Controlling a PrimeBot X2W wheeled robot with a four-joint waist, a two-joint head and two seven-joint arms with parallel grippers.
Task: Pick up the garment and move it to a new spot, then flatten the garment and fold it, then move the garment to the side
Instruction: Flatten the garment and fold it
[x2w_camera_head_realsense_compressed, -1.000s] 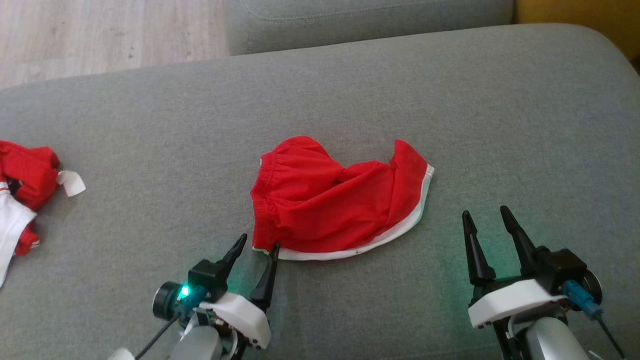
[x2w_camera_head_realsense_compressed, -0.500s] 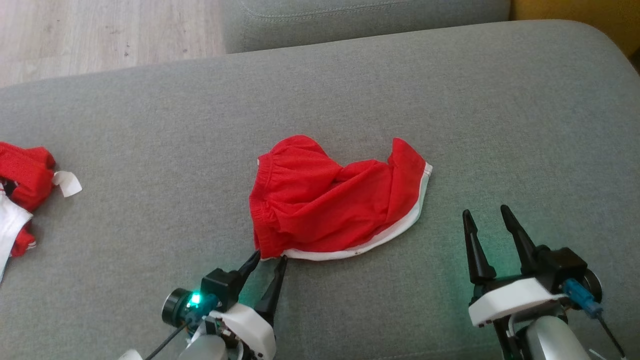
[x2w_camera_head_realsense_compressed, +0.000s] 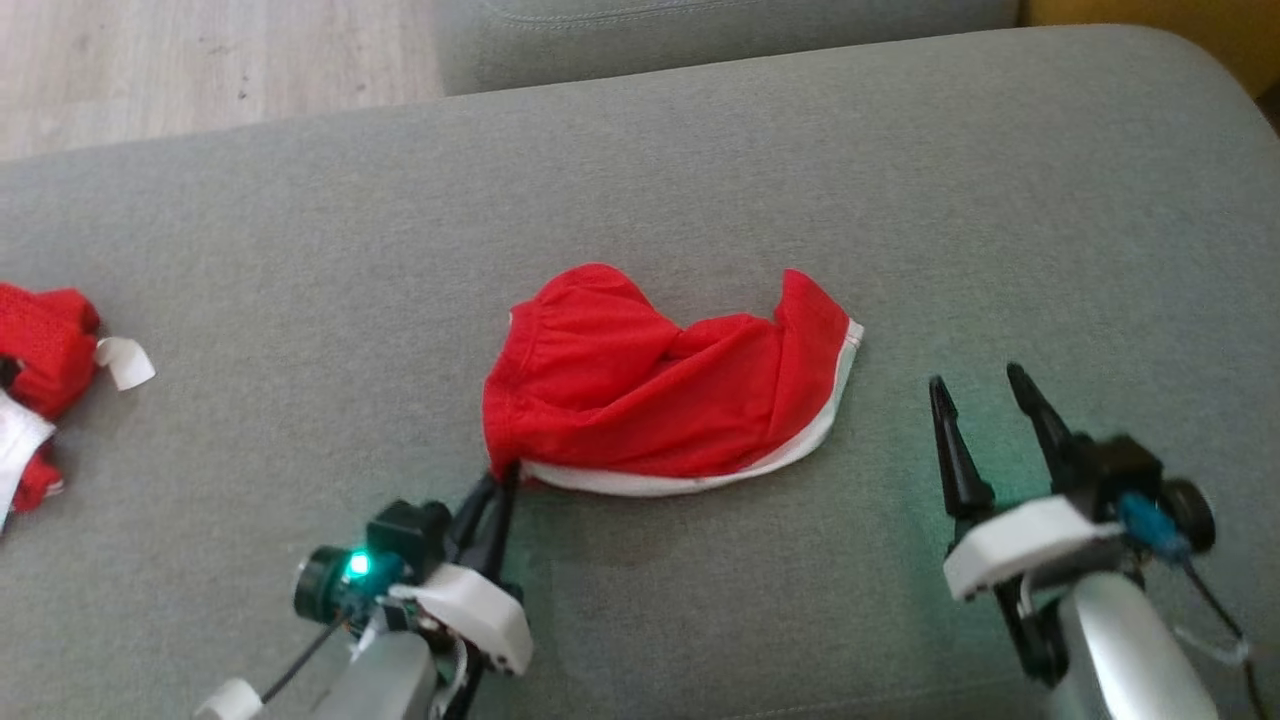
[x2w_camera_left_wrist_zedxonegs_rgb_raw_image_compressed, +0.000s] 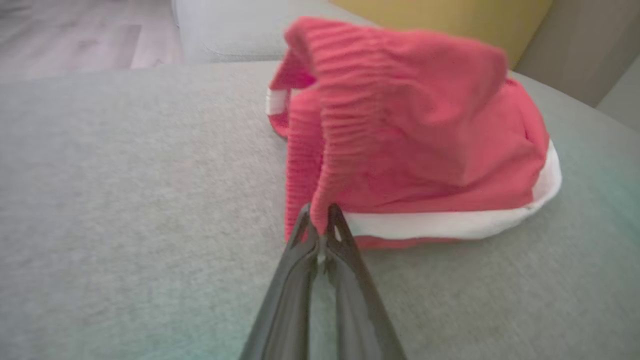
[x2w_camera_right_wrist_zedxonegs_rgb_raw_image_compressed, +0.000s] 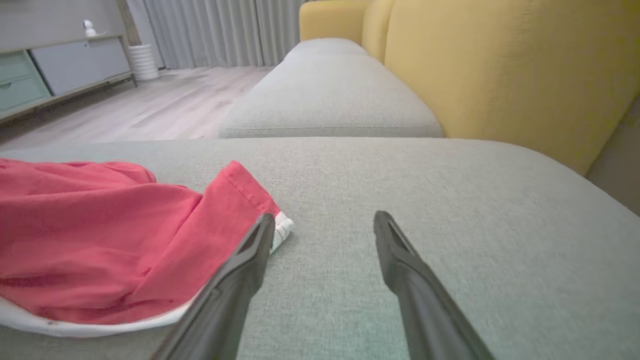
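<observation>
We see long, dark, tapered fingers (x2w_camera_head_realsense_compressed: 955, 450) on the left pincer (x2w_camera_head_realsense_compressed: 497, 488) and right pincer (x2w_camera_head_realsense_compressed: 975, 376), white shells (x2w_camera_head_realsense_compressed: 1020, 545), silver forearms (x2w_camera_head_realsense_compressed: 1130, 640) (green lamp (x2w_camera_head_realsense_compressed: 357, 565) left, blue plug (x2w_camera_head_realsense_compressed: 1145, 520) right).

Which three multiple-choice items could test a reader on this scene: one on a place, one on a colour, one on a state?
1. Where does the left gripper grip the red garment?
A. at its far right tip
B. at its near left corner
C. at its middle

2. What colour is the band along the garment's near edge?
A. white
B. blue
C. black

3. How does the right gripper stand?
A. shut on the garment
B. shut on nothing
C. open, holding nothing

Answers:
1 B: the left wrist view shows the closed fingers pinching cloth at that corner.
2 A: the head view shows a white strip below the red cloth.
3 C: its fingers stand apart with nothing between them.
</observation>
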